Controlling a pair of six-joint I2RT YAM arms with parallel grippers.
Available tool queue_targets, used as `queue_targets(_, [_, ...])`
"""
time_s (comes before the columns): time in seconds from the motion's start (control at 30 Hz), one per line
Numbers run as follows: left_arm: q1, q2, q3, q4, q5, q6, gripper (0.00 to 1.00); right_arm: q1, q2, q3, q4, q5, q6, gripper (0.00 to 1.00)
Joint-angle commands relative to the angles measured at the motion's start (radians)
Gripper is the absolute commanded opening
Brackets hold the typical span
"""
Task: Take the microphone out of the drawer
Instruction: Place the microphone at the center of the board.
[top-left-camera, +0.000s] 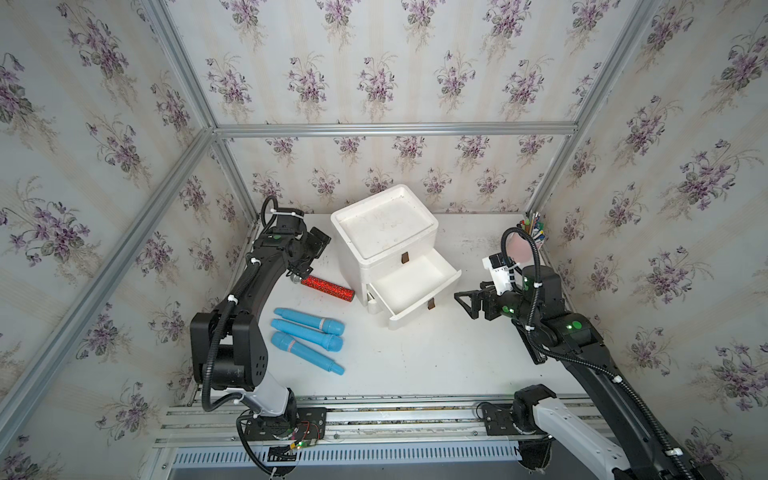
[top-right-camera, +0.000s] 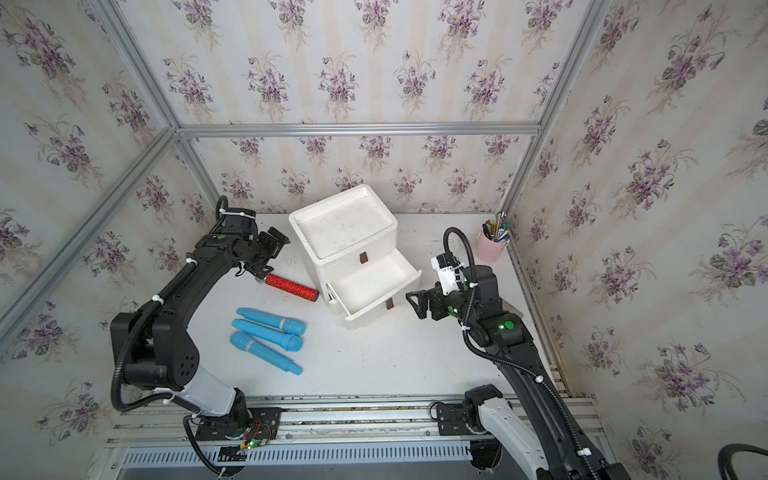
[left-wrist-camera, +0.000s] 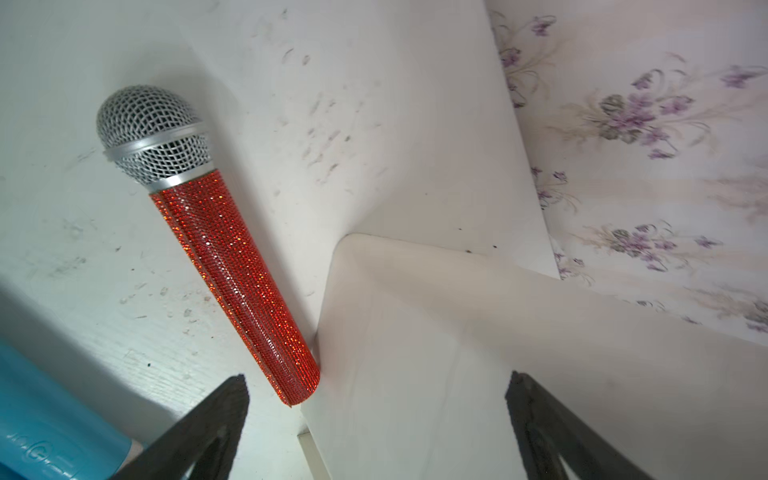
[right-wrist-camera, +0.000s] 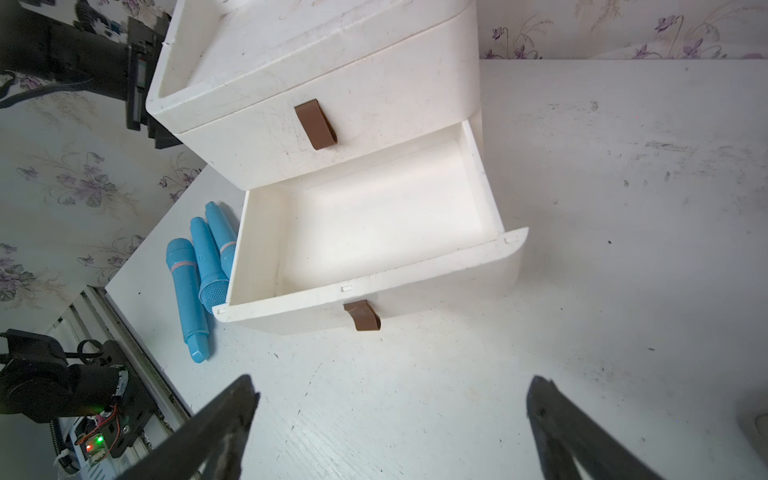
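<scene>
The red glitter microphone (top-left-camera: 328, 288) (top-right-camera: 292, 287) (left-wrist-camera: 232, 266) with a silver mesh head lies flat on the white table, left of the white drawer unit (top-left-camera: 386, 224). Its tail end rests against the unit's side wall. My left gripper (top-left-camera: 306, 262) (left-wrist-camera: 376, 378) hovers just above it, open, with nothing between its fingers. The lower drawer (top-left-camera: 415, 318) (right-wrist-camera: 374, 286) is pulled out and holds nothing. The upper drawer is shut. My right gripper (top-left-camera: 463, 305) (top-right-camera: 415, 306) (right-wrist-camera: 390, 382) stands open to the right of the drawer's front, above bare table.
Three blue toy microphones (top-left-camera: 309, 326) (top-right-camera: 270, 328) (right-wrist-camera: 195, 270) lie side by side on the table, nearer the front than the red one. A pink cup of pens (top-right-camera: 492, 249) stands in the back right corner. Wallpapered walls enclose the table on three sides.
</scene>
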Motion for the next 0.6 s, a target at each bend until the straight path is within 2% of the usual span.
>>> queue_targets(0.0, [-0.001,-0.046,0.015,0.009,-0.043,0.095,0.99,0.001,0.013,-0.010,0.047,-0.014,0.013,1.00])
queue_targets(0.3, [-0.017,-0.090,0.119,0.010,-0.003,0.247,0.99,0.001,0.047,-0.055,0.095,-0.021,0.053,1.00])
queue_targets(0.57, [-0.096,-0.043,0.228,0.008,0.068,0.326,0.99,0.004,0.080,-0.129,0.185,-0.021,0.120,1.00])
